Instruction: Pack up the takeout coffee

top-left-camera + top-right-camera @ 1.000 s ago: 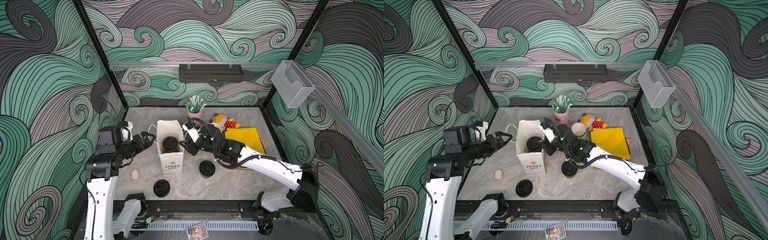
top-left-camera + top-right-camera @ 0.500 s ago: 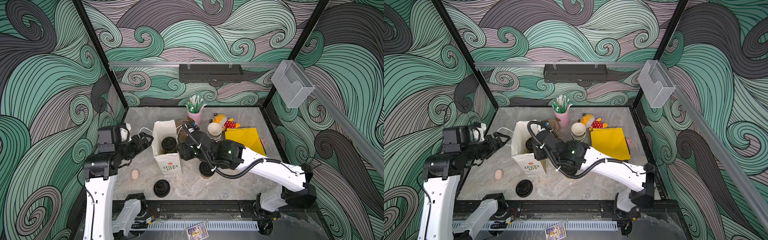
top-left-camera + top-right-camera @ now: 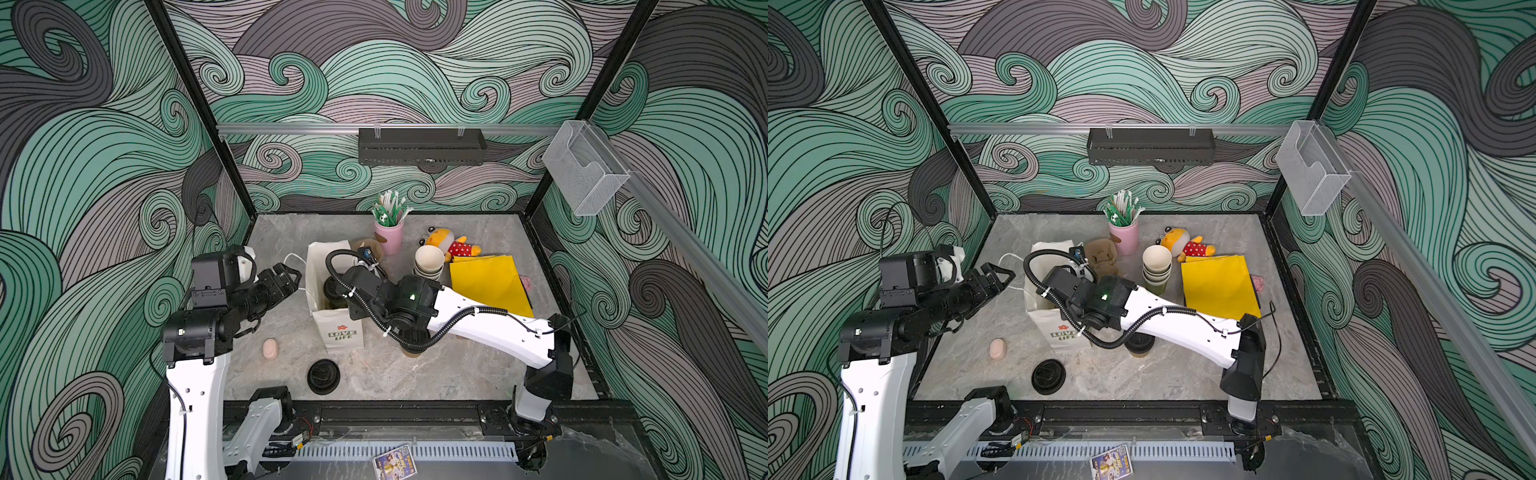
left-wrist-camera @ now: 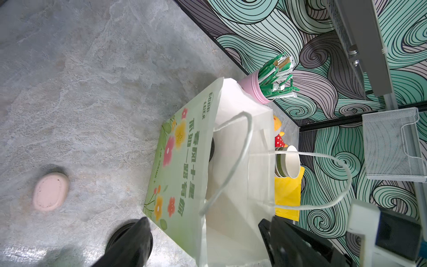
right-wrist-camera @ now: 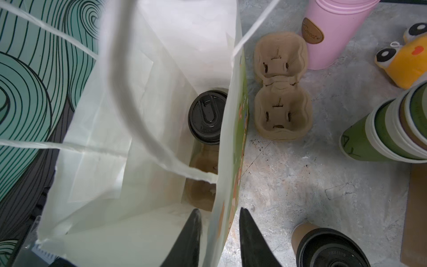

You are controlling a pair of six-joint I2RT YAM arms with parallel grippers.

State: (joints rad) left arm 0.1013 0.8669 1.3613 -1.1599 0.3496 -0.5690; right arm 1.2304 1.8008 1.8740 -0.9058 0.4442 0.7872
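The right claw (image 5: 219, 210) was set astride the bag (image 5: 92, 185) wall, fingers narrowly parted; a pinch could not be confirmed. The upright brown cup (image 5: 328, 249) was found just beside its outer finger, outside the bag. Ahead, inside, a lidded cup (image 5: 208, 113) was seated in the carrier (image 5: 203, 182). The wide-open left claw (image 4: 203, 222) was seen to the left of the bag, so the right arm was judged nearer.

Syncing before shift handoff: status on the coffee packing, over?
Left gripper open, empty, beside bag. Right gripper straddles bag wall, grip unclear. One lidded cup in bag, brown cup outside on table. Handle loop crosses bag mouth.
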